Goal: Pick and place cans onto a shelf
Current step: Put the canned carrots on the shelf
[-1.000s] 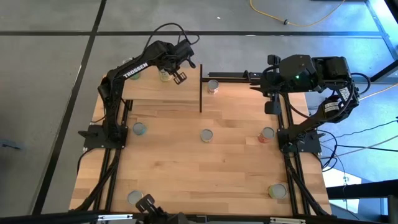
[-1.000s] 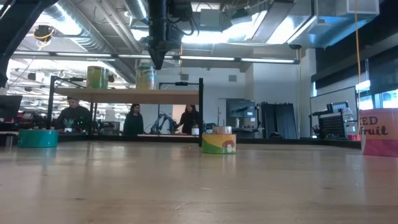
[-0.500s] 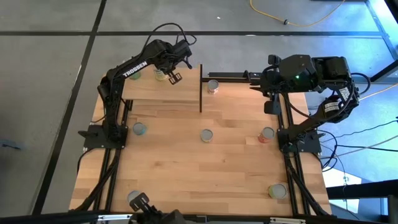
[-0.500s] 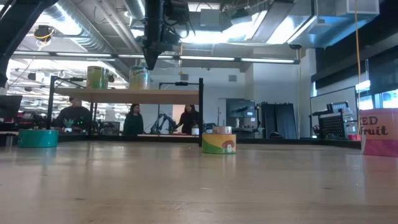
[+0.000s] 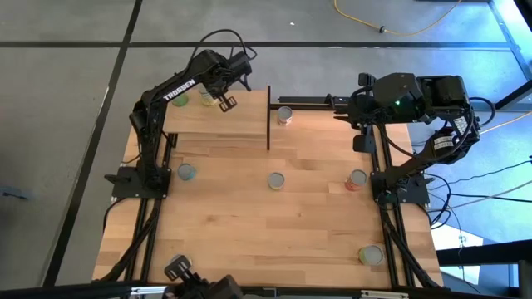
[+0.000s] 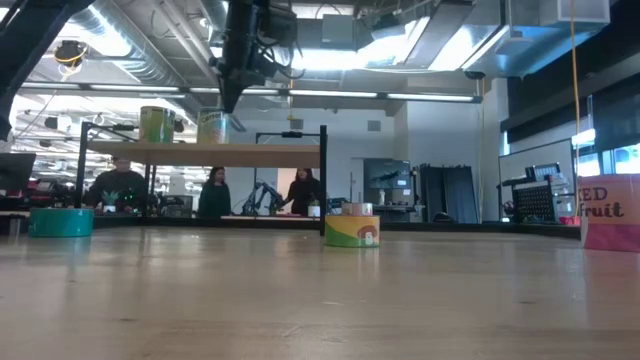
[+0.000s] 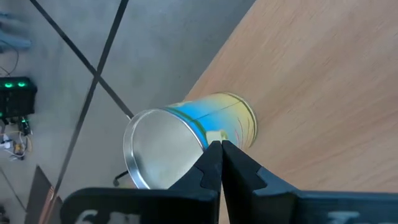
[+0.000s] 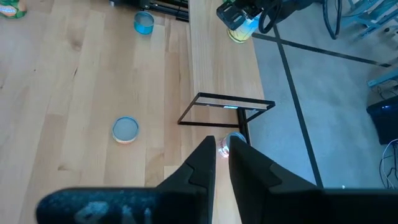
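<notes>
Left claw [image 5: 224, 101]: over the far part of the shelf [image 5: 237, 131], a little right of its middle, fingers drawn together with nothing between them; a yellow-labelled can [image 7: 186, 146] stands on the board just beyond its tips, apart from them.

Right claw [image 8: 222, 148]: parked at the far-right edge of the desk [image 5: 274, 232], fingers narrow and holding nothing; this arm waits.

Placed, by my count: two cans on the shelf, the yellow-labelled one and a green-labelled can [image 6: 155, 124] at its far-left corner.

Left to place, as far as the overhead view shows, six on the desk:
- a can [image 5: 285, 115] just right of the black upright panel [image 5: 268, 116], at the far edge
- a teal can [image 5: 186, 172] at mid-left
- a can [image 5: 276, 180] at the centre
- a red-labelled can [image 5: 357, 179] at mid-right
- a green-labelled can [image 5: 370, 255] near right
- a can [image 5: 180, 267] near left

The task looks roughly a quarter done.

In the way: the upright panel closes the shelf's right end, so the far can beside it probably has to be carried over or around. The shelf's thin black posts [image 6: 324, 180] crowd the desk beneath it. People [image 6: 215, 192] stand in the room behind, well away.
</notes>
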